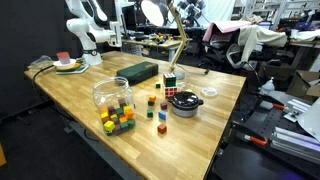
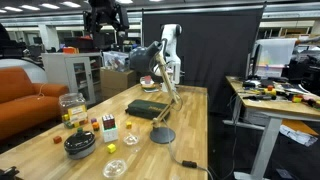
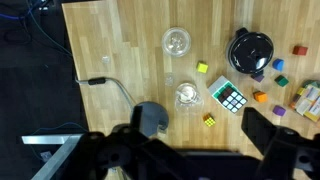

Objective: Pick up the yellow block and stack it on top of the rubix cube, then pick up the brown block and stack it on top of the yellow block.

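The rubix cube [image 3: 228, 97] lies on the wooden table and also shows in both exterior views [image 1: 171, 84] [image 2: 108, 128]. The yellow block [image 3: 202, 68] sits a little apart from it, towards the glass dish, and shows in an exterior view [image 2: 112, 147]. The brown block [image 3: 260, 96] lies just beside the rubix cube on its other side. My gripper [image 3: 200, 150] hangs high above the table with its dark fingers spread wide and nothing between them. It shows near the top of an exterior view [image 2: 105, 15].
A black bowl [image 3: 250, 48], a glass dish [image 3: 176, 42], a small glass [image 3: 186, 95], a tiny puzzle cube [image 3: 210, 120] and a lamp base [image 3: 150, 118] surround the rubix cube. Loose red, blue, green and purple cubes lie nearby. A jar [image 1: 112, 93] stands by a bunch of cubes [image 1: 118, 120].
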Robot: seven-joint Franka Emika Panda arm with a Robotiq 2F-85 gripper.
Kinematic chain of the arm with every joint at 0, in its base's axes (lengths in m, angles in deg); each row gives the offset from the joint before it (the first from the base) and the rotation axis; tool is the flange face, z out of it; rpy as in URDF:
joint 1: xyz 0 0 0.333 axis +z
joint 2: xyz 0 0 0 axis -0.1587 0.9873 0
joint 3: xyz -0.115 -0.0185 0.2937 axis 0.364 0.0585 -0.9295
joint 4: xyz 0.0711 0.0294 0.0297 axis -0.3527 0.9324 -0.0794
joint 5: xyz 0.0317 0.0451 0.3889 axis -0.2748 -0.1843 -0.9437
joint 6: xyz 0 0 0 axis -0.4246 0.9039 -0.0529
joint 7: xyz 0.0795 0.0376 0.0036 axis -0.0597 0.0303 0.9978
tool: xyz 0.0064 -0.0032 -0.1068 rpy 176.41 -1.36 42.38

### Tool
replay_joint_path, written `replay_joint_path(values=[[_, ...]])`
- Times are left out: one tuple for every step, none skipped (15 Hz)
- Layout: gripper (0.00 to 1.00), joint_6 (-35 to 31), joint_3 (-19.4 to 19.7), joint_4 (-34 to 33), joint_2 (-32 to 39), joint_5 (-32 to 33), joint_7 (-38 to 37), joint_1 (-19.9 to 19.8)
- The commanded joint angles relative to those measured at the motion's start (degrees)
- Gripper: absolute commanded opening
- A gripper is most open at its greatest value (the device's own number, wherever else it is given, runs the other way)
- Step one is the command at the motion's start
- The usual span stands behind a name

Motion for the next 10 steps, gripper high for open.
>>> replay_joint_path(values=[[1.00,0.06,-0.46,-0.10,0.05,-0.18,0.13,-0.53],[1.00,-0.68,-0.56,0.33,0.21,-0.10,-0.54,-0.62],[1.00,-1.12,-0.51,0.75,0.57,-0.69,-0.86,-0.52],[1.00,-1.83,-0.63,1.32,0.84,-0.71,-1.22,-0.49],[1.00,-2.75,-0.87,2.08,1.37,-0.52,-1.70,-0.45],[1.00,-3.74,-1.15,2.86,1.95,-0.18,-2.23,-0.44],[1.00,-4.46,-1.36,3.46,2.73,-0.32,-2.74,-0.37],[1.00,-5.70,-1.80,4.04,3.69,0.13,-4.03,-0.47],[1.00,-5.94,-2.04,4.30,4.76,-0.44,-4.60,-0.33],[1.00,-6.40,-2.41,4.63,5.68,-0.66,-5.32,-0.19]])
